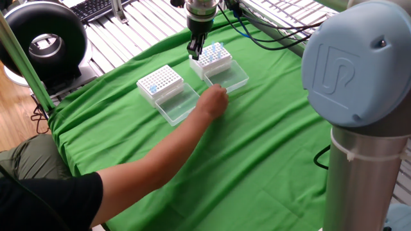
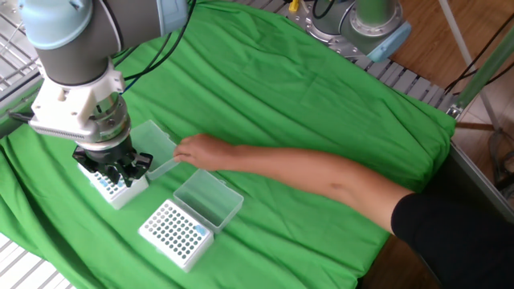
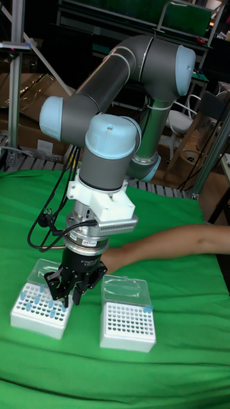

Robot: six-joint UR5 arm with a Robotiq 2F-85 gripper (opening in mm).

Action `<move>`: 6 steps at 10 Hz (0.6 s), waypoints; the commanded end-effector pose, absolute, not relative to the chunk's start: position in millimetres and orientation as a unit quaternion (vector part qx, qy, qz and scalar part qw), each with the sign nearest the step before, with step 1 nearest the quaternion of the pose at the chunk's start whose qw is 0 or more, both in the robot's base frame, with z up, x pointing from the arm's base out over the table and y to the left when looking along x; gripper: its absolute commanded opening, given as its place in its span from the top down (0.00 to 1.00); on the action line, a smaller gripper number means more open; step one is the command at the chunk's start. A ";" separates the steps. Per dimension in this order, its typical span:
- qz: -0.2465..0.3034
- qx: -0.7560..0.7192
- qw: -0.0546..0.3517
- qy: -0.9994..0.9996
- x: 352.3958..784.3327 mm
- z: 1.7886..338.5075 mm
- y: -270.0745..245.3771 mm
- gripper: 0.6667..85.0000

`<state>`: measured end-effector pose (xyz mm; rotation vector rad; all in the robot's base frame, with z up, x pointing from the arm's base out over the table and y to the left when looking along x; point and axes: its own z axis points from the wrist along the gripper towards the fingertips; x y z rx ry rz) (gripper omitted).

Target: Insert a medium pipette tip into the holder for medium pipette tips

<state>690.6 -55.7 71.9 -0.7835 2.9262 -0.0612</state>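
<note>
Two alike white racks lie on the green cloth. The holder for medium pipette tips (image 1: 215,59) (image 2: 107,186) (image 3: 38,311) is the one with several blue tips standing in it. My gripper (image 1: 194,52) (image 2: 116,175) (image 3: 71,297) hangs straight down over its near edge, fingertips just above the tips. The fingers stand close together and look shut. No medium pipette tip shows between them; they hide that spot. A person's hand (image 1: 215,99) (image 2: 197,150) rests on this holder's open clear lid (image 1: 230,77) (image 2: 157,143).
The second white rack (image 1: 159,81) (image 2: 173,233) (image 3: 128,326) lies beside it with its clear lid (image 1: 176,104) (image 2: 207,198) open. The person's forearm (image 2: 321,172) crosses the cloth. A black round device (image 1: 45,42) and a keyboard (image 1: 96,8) lie beyond the table edge.
</note>
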 end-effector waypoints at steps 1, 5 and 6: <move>-0.016 -0.253 0.053 0.966 690.3 79.6 -53.3 0.65; -0.013 -0.251 0.055 0.966 692.2 79.7 -51.2 0.65; -0.011 -0.249 0.055 0.967 692.0 78.2 -49.7 0.65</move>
